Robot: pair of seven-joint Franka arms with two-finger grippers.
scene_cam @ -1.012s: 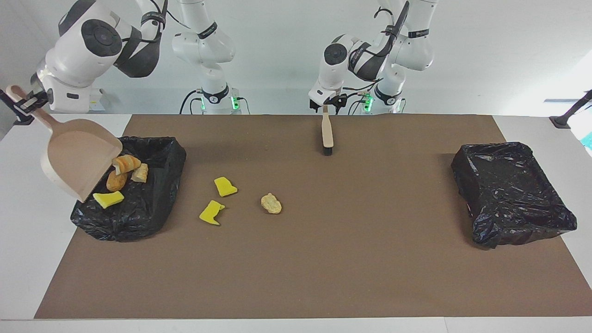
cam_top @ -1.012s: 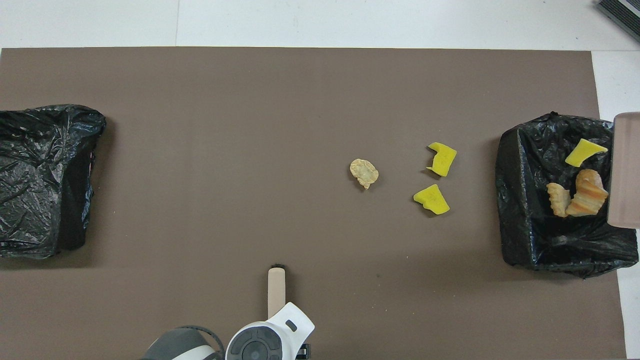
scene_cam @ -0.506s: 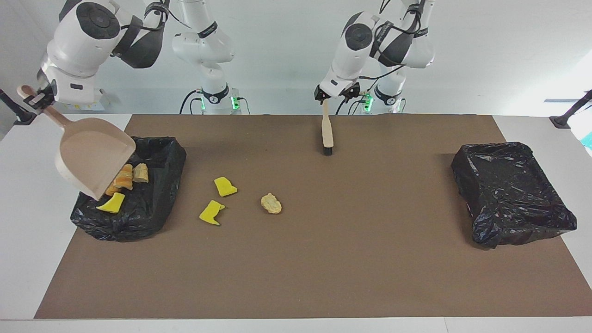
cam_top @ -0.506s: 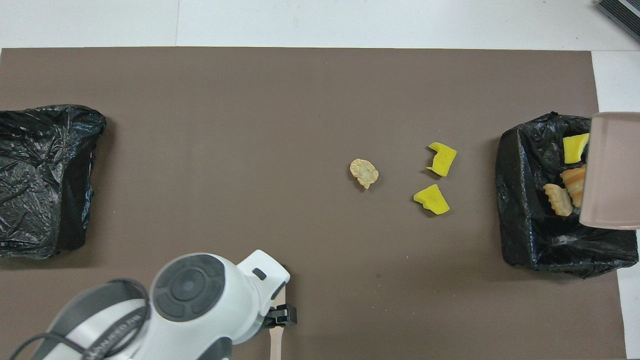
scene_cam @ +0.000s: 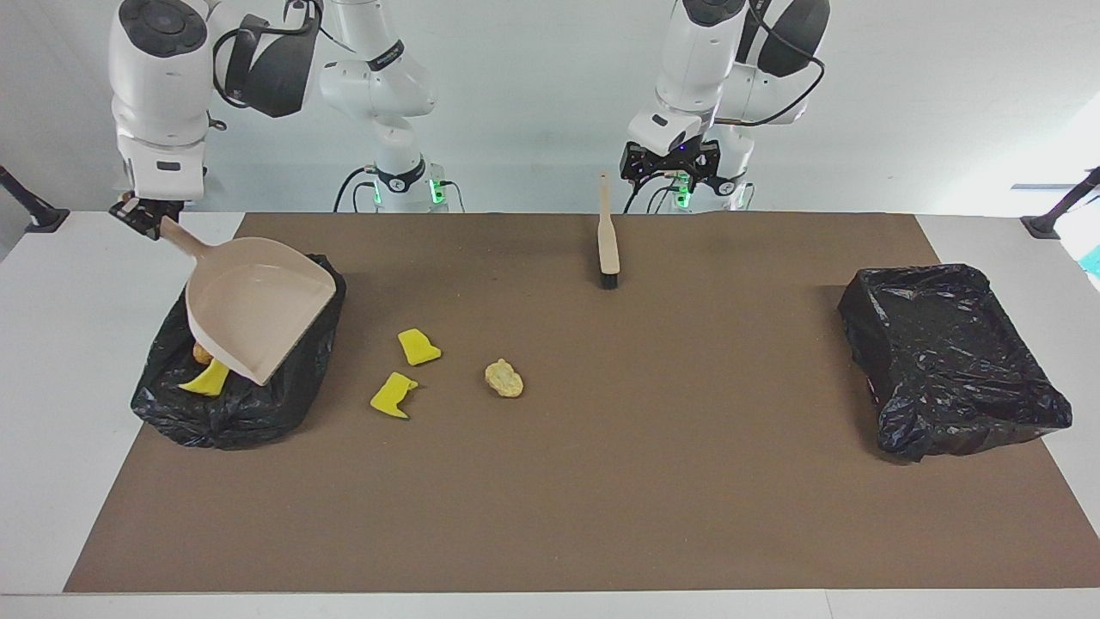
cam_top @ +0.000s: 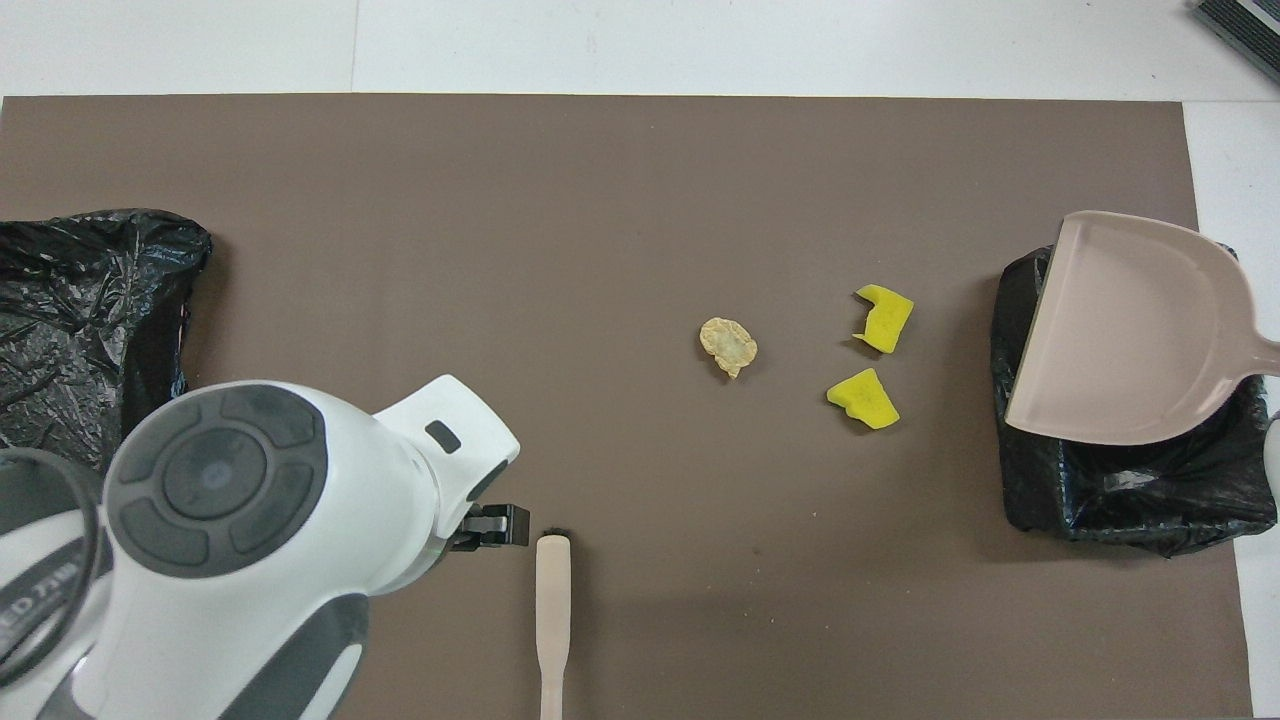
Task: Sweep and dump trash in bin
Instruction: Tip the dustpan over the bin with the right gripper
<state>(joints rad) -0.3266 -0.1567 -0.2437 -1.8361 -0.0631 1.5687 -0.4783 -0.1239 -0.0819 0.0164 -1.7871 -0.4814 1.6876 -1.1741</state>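
Note:
Two yellow pieces of trash (scene_cam: 418,346) (scene_cam: 393,395) and a tan lump (scene_cam: 504,378) lie on the brown mat, also seen from overhead (cam_top: 884,318) (cam_top: 864,399) (cam_top: 729,346). More trash, a yellow chunk (scene_cam: 206,378) and a brown lump (scene_cam: 202,352), shows in the black-lined bin (scene_cam: 249,413) under the beige dustpan (scene_cam: 258,305). My right gripper (scene_cam: 142,215) is shut on the dustpan's handle and holds the pan over that bin (cam_top: 1100,490). The dustpan (cam_top: 1130,330) hides most of the bin's inside. My left gripper (scene_cam: 669,168) hangs open, clear of the brush (scene_cam: 608,241).
The beige brush (cam_top: 552,610) rests on its black bristles near the robots' edge of the mat, handle rising toward the robots. A second black-lined bin (scene_cam: 954,361) (cam_top: 80,320) sits at the left arm's end of the table.
The right gripper swung the dustpan in over the bin, covering most of the trash there. The left gripper rose off the brush handle and drew away toward the left arm's end.

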